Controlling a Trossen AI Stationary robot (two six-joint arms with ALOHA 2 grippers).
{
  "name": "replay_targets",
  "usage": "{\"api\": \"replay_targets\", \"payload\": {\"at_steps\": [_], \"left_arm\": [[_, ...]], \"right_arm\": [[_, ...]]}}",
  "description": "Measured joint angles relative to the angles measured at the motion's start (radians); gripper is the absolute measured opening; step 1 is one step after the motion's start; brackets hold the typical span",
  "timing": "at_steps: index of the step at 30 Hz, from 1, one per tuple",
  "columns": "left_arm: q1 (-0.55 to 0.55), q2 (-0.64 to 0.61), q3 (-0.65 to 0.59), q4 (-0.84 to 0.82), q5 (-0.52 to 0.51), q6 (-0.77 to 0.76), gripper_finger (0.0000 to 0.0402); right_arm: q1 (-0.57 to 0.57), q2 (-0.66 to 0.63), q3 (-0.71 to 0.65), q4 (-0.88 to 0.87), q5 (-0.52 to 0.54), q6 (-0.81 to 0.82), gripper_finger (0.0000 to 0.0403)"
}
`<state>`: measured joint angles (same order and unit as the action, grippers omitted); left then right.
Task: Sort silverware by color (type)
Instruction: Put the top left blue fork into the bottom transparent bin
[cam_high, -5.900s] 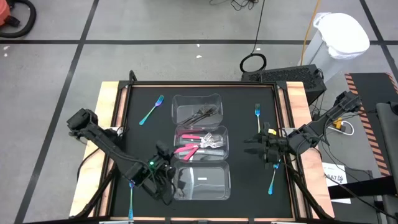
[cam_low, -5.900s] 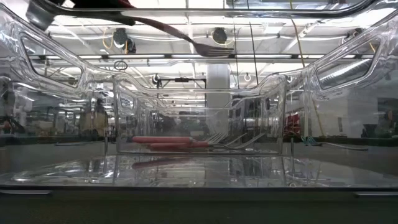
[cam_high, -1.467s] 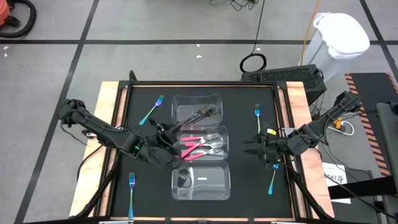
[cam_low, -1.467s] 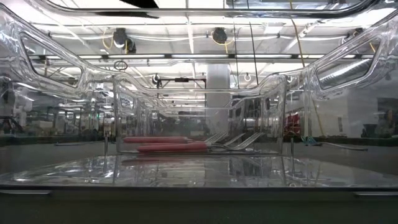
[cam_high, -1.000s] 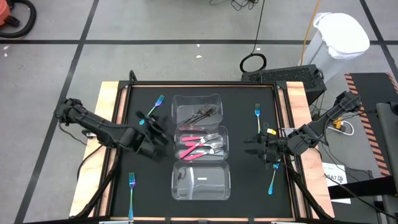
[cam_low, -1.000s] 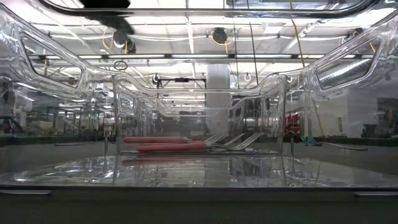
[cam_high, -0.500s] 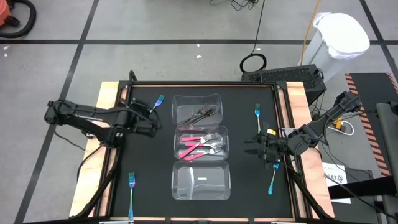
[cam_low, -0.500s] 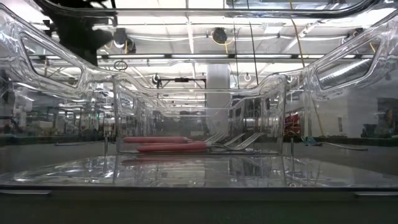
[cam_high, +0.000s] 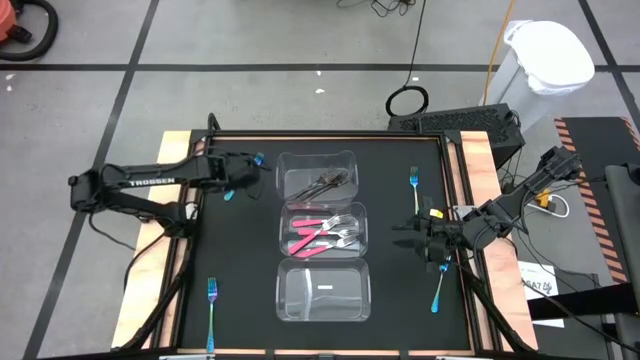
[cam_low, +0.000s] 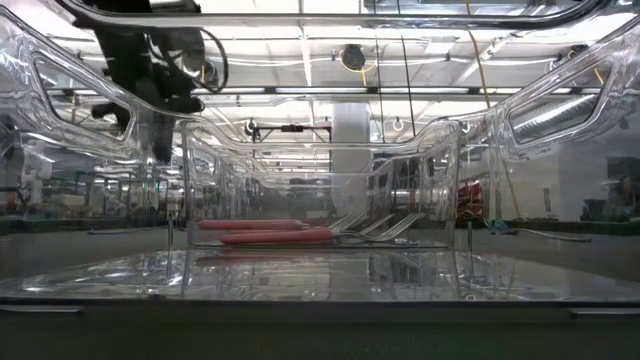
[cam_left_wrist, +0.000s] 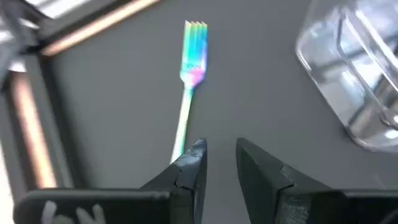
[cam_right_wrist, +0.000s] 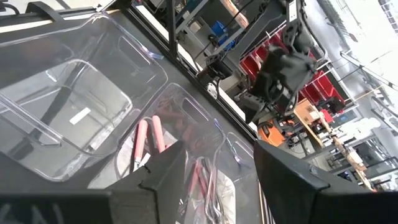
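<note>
Desk (cam_high: 225, 270): black mat, wood edges. Left arm (cam_high: 140, 182) reaches across the far-left part; right arm (cam_high: 490, 215) waits over the right side.

Three clear bins in a column at centre. Far bin (cam_high: 318, 176) holds dark grey forks (cam_high: 325, 182). Middle bin (cam_high: 323, 231) holds pink forks (cam_high: 305, 238), silver tines toward the right. Near bin (cam_high: 322, 291) has only a small label.

Left gripper (cam_high: 240, 170) sits over a blue fork (cam_high: 243, 177) lying on the mat just left of the far bin. In the left wrist view that fork (cam_left_wrist: 188, 81) lies flat, handle end beside one fingertip; jaws narrow, nothing between them.

Right gripper (cam_high: 415, 229) hovers just right of the middle bin, jaws apart, empty.

Loose blue forks on the mat: near-left (cam_high: 211, 301), far-right (cam_high: 414, 181), near-right (cam_high: 439, 285).
</note>
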<state>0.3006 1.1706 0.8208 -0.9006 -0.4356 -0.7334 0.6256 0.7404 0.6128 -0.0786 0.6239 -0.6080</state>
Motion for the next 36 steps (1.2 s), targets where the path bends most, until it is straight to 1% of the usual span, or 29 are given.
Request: {"api": "replay_targets", "payload": {"at_steps": [3, 6, 8, 10, 12, 15, 18, 27, 36], "left_arm": [[0.061, 0.0, -0.028, 0.038, 0.098, 0.087, 0.009], [0.122, 0.0, -0.042, 0.049, 0.156, 0.13, 0.0094], [0.153, 0.004, -0.045, 0.058, 0.185, 0.146, 0.0107], [0.176, 0.014, -0.045, 0.061, 0.195, 0.158, 0.0129], [0.199, 0.029, -0.045, 0.061, 0.195, 0.173, 0.0155], [0.225, 0.07, -0.045, 0.078, 0.167, 0.174, 0.0192], [0.248, 0.124, -0.045, 0.128, 0.124, 0.176, 0.0215], [0.284, 0.288, -0.045, 0.233, 0.116, 0.302, 0.0222], [0.329, 0.369, -0.045, 0.244, 0.12, 0.358, 0.0222]], "right_arm": [[0.0, 0.0, 0.0, 0.0, 0.0, -0.001, 0.0187], [0.0, 0.0, 0.0, 0.0, 0.0, -0.002, 0.0187], [0.0, 0.0, 0.0, 0.0, 0.0, -0.002, 0.0187], [0.0, 0.0, 0.0, 0.0, 0.0, 0.003, 0.0187], [0.0, 0.0, 0.0, -0.001, 0.0, 0.009, 0.0187], [0.0, 0.0, 0.0, -0.001, 0.0, 0.01, 0.0187], [0.0, 0.0, 0.0, -0.001, 0.0, 0.014, 0.0187], [0.0, 0.0, 0.0, -0.012, 0.0, 0.047, 0.0187], [0.0, 0.0, 0.0, -0.033, 0.002, 0.073, 0.0187]]}}
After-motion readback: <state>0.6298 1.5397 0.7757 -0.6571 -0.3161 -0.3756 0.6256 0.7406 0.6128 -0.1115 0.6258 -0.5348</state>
